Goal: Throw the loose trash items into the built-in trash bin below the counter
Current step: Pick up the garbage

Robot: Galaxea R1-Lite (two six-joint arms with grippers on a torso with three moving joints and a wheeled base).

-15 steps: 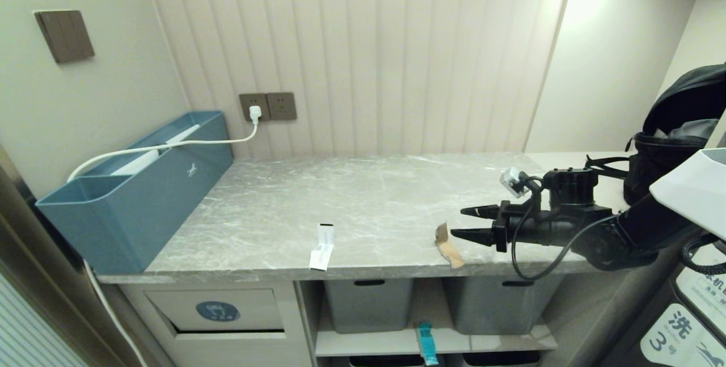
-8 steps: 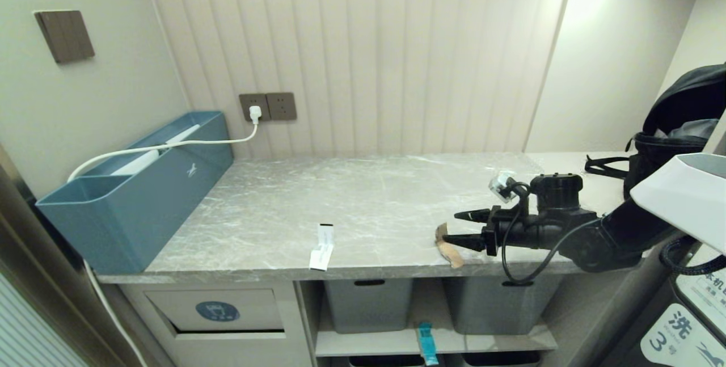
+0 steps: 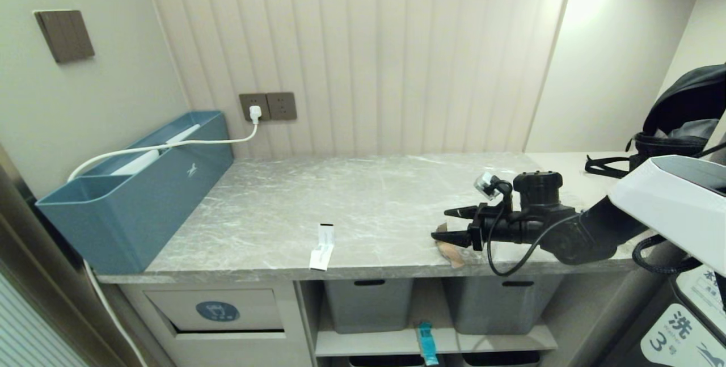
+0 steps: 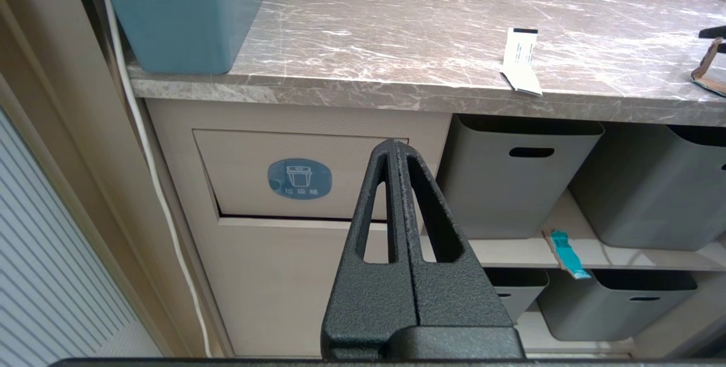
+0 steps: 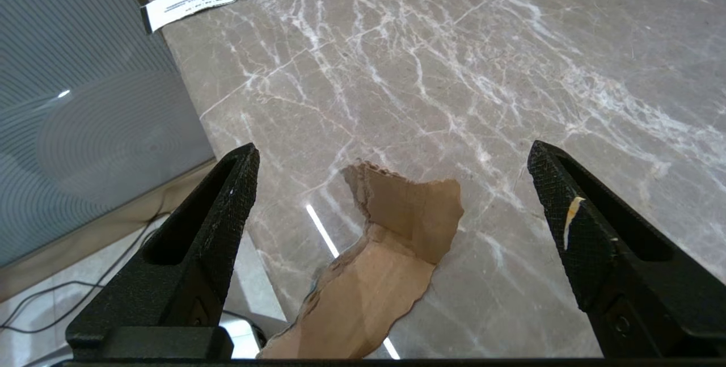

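A torn tan cardboard piece (image 3: 452, 254) (image 5: 391, 242) lies at the front edge of the grey marble counter (image 3: 340, 202), partly overhanging it. My right gripper (image 3: 439, 224) (image 5: 392, 151) is open just above it, one finger on each side, not touching it. A white paper strip with a black end (image 3: 322, 249) (image 4: 520, 60) lies further left along the same edge. On the shelf below sits a teal wrapper (image 3: 426, 344) (image 4: 564, 245). The built-in trash bin (image 3: 218, 310) (image 4: 299, 178), with its flap closed, is under the counter's left end. My left gripper (image 4: 395, 146) hangs shut and empty in front of it.
A long teal-blue box (image 3: 136, 185) with a white cable stands at the counter's left end. Grey baskets (image 3: 368, 302) fill the shelves below. A black bag (image 3: 675, 129) rests at the back right. A panelled wall with sockets (image 3: 267, 106) backs the counter.
My right gripper has moved left along the counter's front edge until its fingers straddle the cardboard piece. The scraps and the left arm have not moved.
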